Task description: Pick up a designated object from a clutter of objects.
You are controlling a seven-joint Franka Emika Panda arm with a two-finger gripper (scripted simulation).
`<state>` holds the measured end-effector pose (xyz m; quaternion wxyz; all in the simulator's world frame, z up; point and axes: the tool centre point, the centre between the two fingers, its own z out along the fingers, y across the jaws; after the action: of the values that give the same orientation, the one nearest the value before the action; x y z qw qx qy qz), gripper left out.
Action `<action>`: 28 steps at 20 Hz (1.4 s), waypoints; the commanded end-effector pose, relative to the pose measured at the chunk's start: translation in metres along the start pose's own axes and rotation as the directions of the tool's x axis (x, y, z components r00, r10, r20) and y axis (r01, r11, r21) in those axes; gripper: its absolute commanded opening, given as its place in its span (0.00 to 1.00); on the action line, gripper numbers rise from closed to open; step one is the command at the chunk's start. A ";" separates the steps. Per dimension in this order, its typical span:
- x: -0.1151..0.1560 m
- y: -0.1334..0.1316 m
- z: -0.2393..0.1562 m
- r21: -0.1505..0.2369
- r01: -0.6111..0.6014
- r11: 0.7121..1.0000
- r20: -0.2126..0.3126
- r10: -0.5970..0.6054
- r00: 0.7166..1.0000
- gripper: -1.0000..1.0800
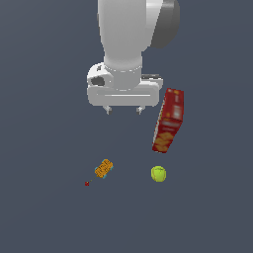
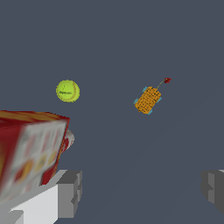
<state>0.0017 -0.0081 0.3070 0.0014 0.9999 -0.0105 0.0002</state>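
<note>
My gripper hangs open above the floor, its short fingertips spread wide with nothing between them. In the wrist view the gripper also shows open, one grey finger next to the red box. The red box stands tilted on end at the exterior view's right of the gripper. The can shows only as a small red-and-white rounded sliver past the box's edge. The exterior view does not show it.
A yellow-green ball lies on the floor below the box. An orange-and-teal block lies toward the exterior view's left, with a tiny red speck beside it.
</note>
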 end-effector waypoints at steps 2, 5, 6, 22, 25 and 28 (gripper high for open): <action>0.000 0.000 0.000 0.000 0.000 1.000 0.000 0.000 1.000 0.96; -0.001 -0.003 0.001 0.005 0.003 1.000 0.002 -0.003 1.000 0.96; -0.001 -0.004 0.001 0.009 0.005 1.000 0.003 -0.005 1.000 0.96; -0.002 -0.015 0.008 0.017 -0.013 1.000 0.007 0.013 1.000 0.96; -0.001 -0.021 0.015 0.014 -0.038 0.999 0.007 0.038 0.999 0.96; 0.000 -0.028 0.023 0.011 -0.070 0.997 0.007 0.070 0.998 0.96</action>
<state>0.0016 0.0163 0.2884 -0.0051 0.9993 -0.0376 -0.0031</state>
